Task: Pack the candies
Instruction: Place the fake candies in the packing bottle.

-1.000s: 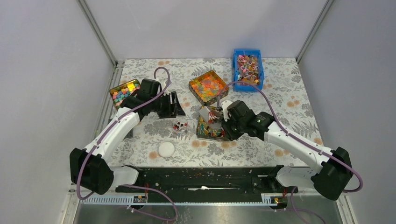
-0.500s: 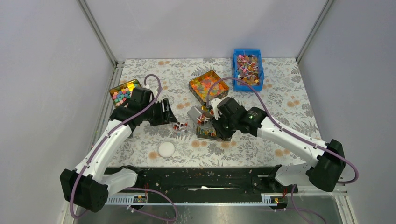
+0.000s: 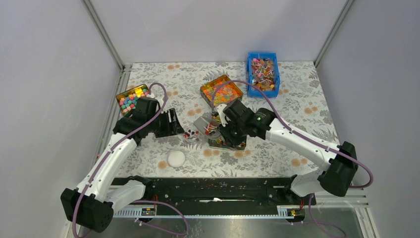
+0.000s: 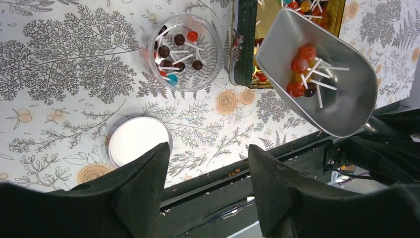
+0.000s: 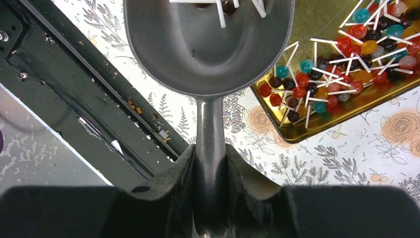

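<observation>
The candies are small round red, orange, blue and dark sweets on thin white sticks. Many lie in a gold tin (image 3: 227, 143) (image 5: 341, 115). Several lie in a small clear bowl (image 3: 191, 134) (image 4: 185, 52). My right gripper (image 3: 219, 130) (image 5: 210, 168) is shut on the handle of a grey metal scoop (image 3: 203, 124) (image 5: 208, 39). The scoop (image 4: 317, 82) holds several candies (image 4: 301, 74) and hangs over the tin's left edge, just right of the bowl. My left gripper (image 3: 174, 123) (image 4: 208, 186) is open and empty, just left of the bowl.
A white round lid (image 3: 176, 158) (image 4: 138, 145) lies in front of the bowl. A tin of orange-yellow-green pieces (image 3: 221, 91), a tin of pink-blue-green-yellow pieces (image 3: 131, 97) and a blue bin (image 3: 263, 73) of mixed sweets stand farther back. The black base rail (image 3: 213, 188) runs along the near edge.
My right arm has carried the loaded scoop left, from over the tin toward the bowl. My left arm has drawn back to the left, away from the bowl.
</observation>
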Motion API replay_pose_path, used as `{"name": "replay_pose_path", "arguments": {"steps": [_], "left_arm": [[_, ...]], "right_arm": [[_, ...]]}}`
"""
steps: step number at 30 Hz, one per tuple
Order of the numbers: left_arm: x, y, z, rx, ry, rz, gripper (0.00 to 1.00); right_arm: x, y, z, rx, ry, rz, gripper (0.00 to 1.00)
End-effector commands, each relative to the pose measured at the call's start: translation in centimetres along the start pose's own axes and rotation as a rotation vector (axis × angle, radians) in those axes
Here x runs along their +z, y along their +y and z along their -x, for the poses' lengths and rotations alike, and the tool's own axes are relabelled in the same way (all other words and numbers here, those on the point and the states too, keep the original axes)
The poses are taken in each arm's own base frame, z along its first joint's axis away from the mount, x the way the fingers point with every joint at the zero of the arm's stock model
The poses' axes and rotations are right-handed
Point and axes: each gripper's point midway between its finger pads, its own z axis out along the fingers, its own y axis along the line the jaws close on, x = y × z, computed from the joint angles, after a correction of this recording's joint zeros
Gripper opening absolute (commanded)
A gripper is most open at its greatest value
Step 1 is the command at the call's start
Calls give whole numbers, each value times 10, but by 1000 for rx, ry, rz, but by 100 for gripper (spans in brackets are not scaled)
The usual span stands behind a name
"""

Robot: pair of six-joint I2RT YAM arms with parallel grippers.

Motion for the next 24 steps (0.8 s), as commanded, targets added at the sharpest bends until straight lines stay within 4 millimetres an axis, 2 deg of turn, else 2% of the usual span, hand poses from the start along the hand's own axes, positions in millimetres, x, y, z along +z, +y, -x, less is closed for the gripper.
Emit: {"name": "replay_pose_path", "arguments": {"steps": [1,17,24], "left_arm": [[-4,5,3,9,-33,19,61],[-7,13,-4,22,-4,55,61],[-8,14,-8,28,3,57,61]], "right_arm": [[-7,9,14,-54,1,14,0],[-4,10,20,-198,134,-63,0],[3,1,27,-225,170,-123,0]]}}
